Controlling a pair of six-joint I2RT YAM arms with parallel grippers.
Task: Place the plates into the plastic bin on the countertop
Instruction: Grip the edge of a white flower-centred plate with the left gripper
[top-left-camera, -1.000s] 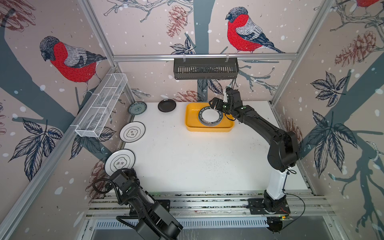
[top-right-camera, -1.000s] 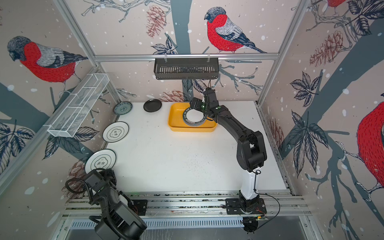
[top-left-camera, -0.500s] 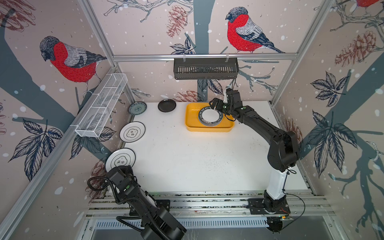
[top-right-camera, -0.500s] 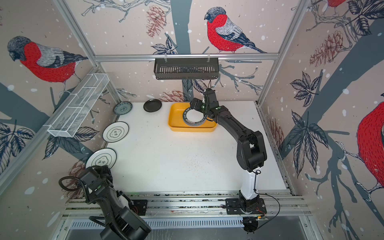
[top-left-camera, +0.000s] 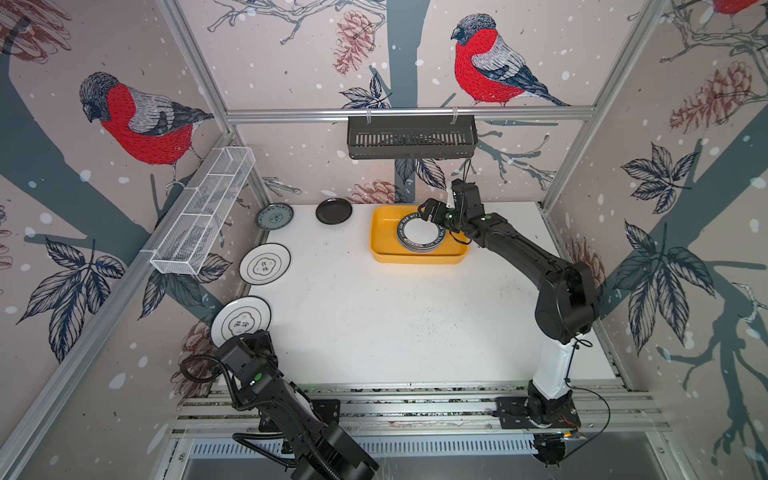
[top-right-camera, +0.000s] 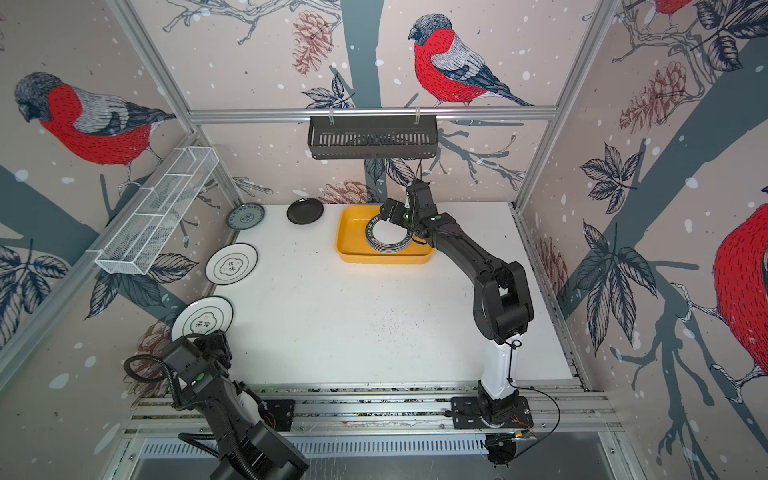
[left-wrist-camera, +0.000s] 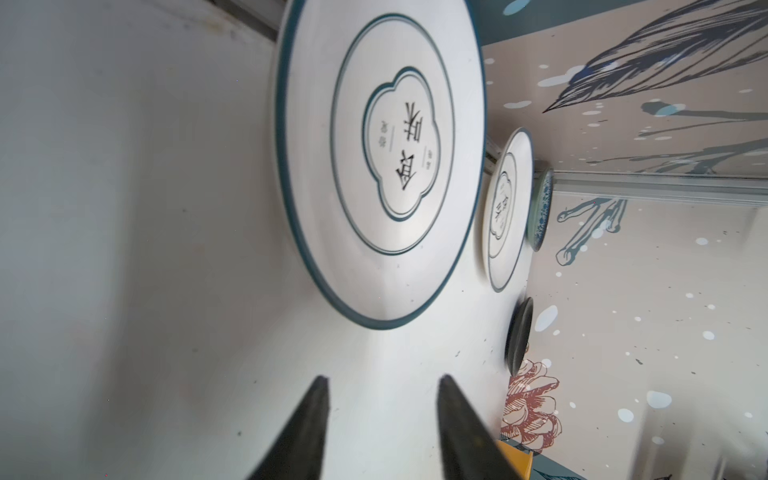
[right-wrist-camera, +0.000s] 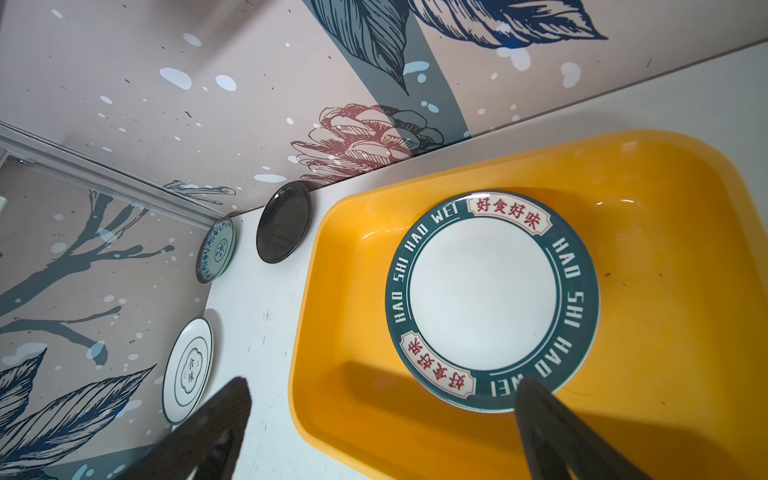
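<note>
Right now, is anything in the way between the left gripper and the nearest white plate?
Nothing visible. In the left wrist view, only bare countertop lies between the open left gripper and the white plate ahead.

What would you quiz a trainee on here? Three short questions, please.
1. True or false: the bin is empty.
2. How many plates lie on the counter, outside the bin?
3. Pick one. Nearest the left gripper lies: A) the black plate, B) a white plate, C) the bin.

Key
1. False: it holds a stack of plates.
2. Four.
3. B.
</note>
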